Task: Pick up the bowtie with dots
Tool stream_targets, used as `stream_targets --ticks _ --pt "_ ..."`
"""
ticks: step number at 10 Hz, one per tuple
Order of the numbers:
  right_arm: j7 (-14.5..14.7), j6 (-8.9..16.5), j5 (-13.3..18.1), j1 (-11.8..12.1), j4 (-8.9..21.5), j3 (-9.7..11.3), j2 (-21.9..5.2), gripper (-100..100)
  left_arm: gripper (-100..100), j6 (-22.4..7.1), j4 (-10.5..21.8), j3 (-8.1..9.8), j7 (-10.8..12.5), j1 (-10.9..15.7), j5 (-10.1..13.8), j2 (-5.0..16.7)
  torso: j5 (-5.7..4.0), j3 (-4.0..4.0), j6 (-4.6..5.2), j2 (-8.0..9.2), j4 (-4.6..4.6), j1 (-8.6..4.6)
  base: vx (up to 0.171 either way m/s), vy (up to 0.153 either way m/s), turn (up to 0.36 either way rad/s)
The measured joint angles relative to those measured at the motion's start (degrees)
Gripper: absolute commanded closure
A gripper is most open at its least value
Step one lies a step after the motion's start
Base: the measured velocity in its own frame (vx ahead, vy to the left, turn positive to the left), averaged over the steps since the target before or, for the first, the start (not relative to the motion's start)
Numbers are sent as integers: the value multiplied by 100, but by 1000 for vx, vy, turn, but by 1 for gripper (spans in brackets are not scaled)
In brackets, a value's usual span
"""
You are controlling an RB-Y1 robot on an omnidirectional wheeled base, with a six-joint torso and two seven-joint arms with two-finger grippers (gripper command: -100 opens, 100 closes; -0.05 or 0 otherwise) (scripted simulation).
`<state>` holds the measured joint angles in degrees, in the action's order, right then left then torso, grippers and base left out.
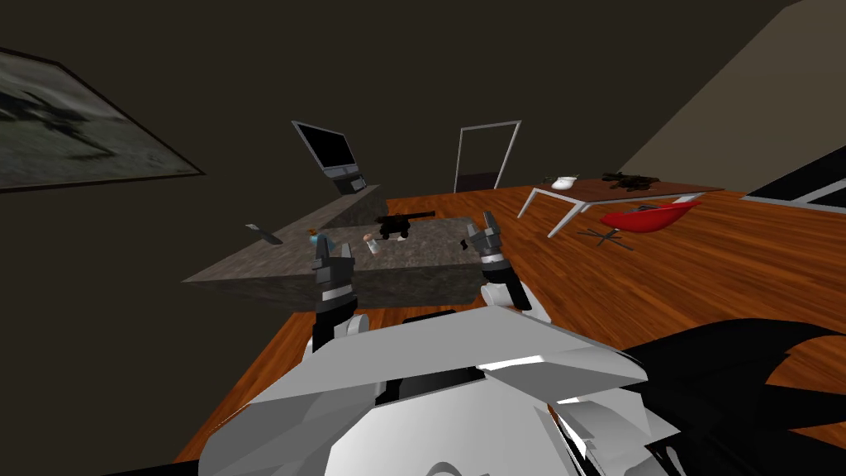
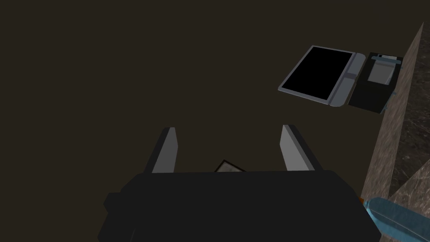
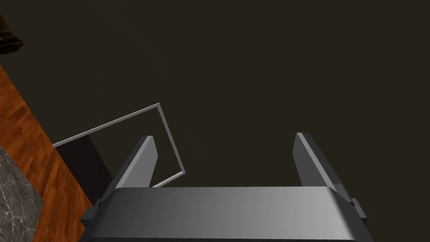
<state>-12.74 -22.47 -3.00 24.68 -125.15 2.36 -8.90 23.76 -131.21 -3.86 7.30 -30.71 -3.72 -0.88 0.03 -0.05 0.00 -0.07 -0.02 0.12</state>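
Observation:
A small dark object [image 1: 404, 221] lies on the grey stone counter [image 1: 273, 268] ahead of me; it could be the bowtie, but I cannot make out any dots on it. My left gripper [image 1: 330, 252] hovers over the counter's near edge, open and empty. In the left wrist view it [image 2: 229, 130] points at a dark wall past the counter's edge [image 2: 390, 138]. My right gripper [image 1: 481, 227] stands open and empty over the counter's near right corner, to the right of the dark object. In the right wrist view it [image 3: 225, 138] faces a dark wall.
On the counter lie a small pale bottle [image 1: 372, 244], a blue item [image 1: 319, 240] by my left gripper and a thin grey piece [image 1: 264, 234]. A monitor [image 1: 329, 150] stands behind. Far right stand a low table [image 1: 661, 192] and a red chair [image 1: 648, 216].

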Motion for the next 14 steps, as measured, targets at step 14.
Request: stream_targets --ticks 14 --pt "-2052 1821 -909 -1081 818 -95 -872 -100 0 0 0 0 0 0 0 0 -3 0 0 0 0 -13 12 5 -37"
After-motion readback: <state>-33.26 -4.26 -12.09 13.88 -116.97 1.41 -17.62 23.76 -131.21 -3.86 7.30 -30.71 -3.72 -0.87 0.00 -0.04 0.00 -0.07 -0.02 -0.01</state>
